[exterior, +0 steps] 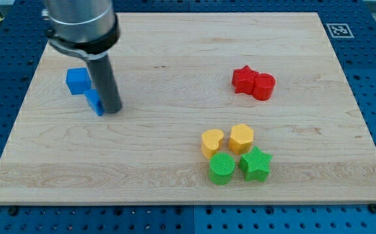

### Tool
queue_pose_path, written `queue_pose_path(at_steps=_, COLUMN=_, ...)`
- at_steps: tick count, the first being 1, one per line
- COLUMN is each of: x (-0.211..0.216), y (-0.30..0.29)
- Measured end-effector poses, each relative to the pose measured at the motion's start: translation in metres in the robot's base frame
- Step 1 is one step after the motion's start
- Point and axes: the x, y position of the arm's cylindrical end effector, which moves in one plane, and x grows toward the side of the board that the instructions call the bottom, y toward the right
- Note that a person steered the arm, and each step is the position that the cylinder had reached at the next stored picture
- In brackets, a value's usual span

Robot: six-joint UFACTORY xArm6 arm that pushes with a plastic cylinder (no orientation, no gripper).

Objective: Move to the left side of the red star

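Observation:
The red star [243, 79] lies on the wooden board at the view's upper right, touching a red round block [263, 86] on its right. My tip [111, 110] rests on the board at the view's left, far to the left of the red star. It stands right beside a small blue block [95, 102], which it partly hides. A larger blue block [78, 80] lies just up and left of the tip.
A cluster sits at the view's lower middle-right: a yellow heart-like block [212, 142], a yellow hexagon-like block [241, 138], a green round block [222, 168] and a green star [255, 163]. A marker tag [337, 30] is at the board's top right corner.

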Motion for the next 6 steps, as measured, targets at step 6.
queue_pose_path(at_steps=6, x=-0.018, y=0.026)
